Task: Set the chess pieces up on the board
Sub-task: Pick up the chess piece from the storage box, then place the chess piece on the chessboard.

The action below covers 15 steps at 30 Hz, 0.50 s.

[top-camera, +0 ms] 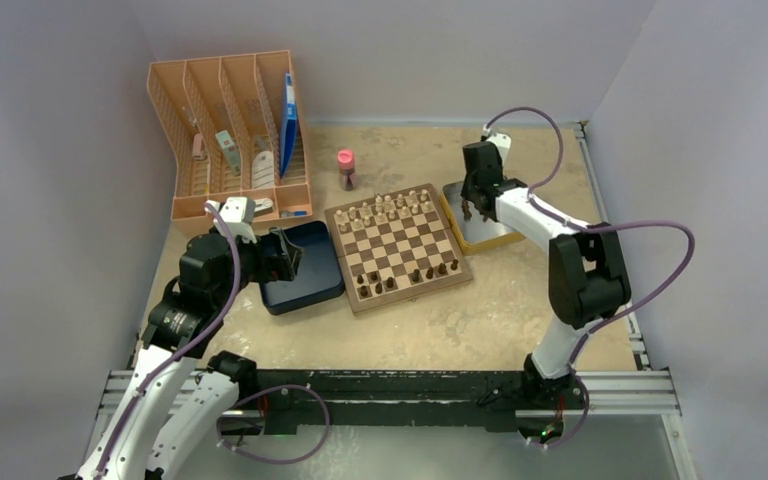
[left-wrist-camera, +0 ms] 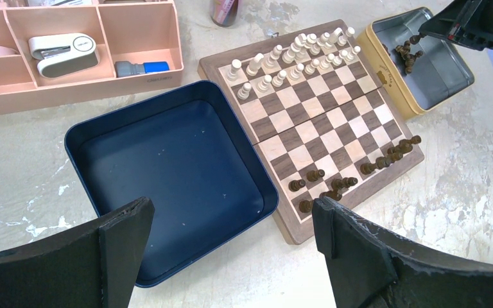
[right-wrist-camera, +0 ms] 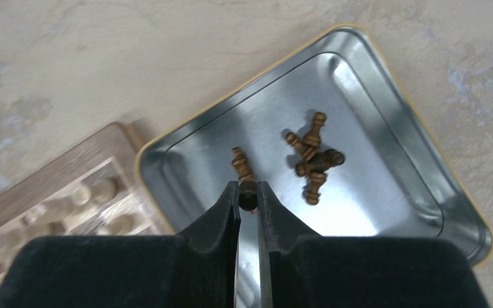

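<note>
- Over the metal tin (right-wrist-camera: 385, 160) at the right of the chessboard (top-camera: 400, 245), my right claw (right-wrist-camera: 248, 192) is clenched on a dark pawn (right-wrist-camera: 241, 165); the two fingers pinch its round head.
- The pawn's body points away from me, low over the tin floor. It is lifted off the metal.
- I judge the step in hand to be fetching one more dark piece from the tin for my side of the board.
- The next move calls for a straight lift clear of the tin wall, then a carry to a free square in the near rows. The pawn must also go down upright, and it looks to be lying in my grip, so it may need turning.
- The tin holds also a small heap of dark pieces (right-wrist-camera: 313, 160), lying across each other, perhaps five.
- On the board, some dark pieces (left-wrist-camera: 385, 157) stand in the near rows, with many squares free. The cream pieces (left-wrist-camera: 295, 54) fill the two far rows.
- My left claw (left-wrist-camera: 231, 224) is released, fingers wide, and hovers over the blue box (left-wrist-camera: 167, 167), which looks empty.
- The pink organiser (left-wrist-camera: 135, 58) behind holds a white stapler (left-wrist-camera: 61, 51).
</note>
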{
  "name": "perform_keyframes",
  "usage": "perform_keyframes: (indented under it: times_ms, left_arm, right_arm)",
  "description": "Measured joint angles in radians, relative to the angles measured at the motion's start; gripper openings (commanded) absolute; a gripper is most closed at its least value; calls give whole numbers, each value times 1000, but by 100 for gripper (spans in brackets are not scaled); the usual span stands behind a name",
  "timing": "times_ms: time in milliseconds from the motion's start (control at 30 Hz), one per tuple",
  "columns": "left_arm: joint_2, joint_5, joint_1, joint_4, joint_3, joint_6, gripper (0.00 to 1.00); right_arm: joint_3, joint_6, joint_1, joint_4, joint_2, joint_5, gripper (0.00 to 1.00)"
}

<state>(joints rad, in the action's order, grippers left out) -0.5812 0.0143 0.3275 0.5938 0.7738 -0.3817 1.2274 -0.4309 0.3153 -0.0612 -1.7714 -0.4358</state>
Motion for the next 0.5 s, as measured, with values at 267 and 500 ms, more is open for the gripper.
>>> perform_keyframes:
  times_ms: [267, 500]
  left_arm:
    - [0, 0, 0, 0, 0, 0, 95]
    - [0, 0, 0, 0, 0, 0, 95]
  right_arm:
    - [-29, -16, 164, -33, 127, 4, 13]
    - [-75, -42, 346, -51, 216, 21, 13]
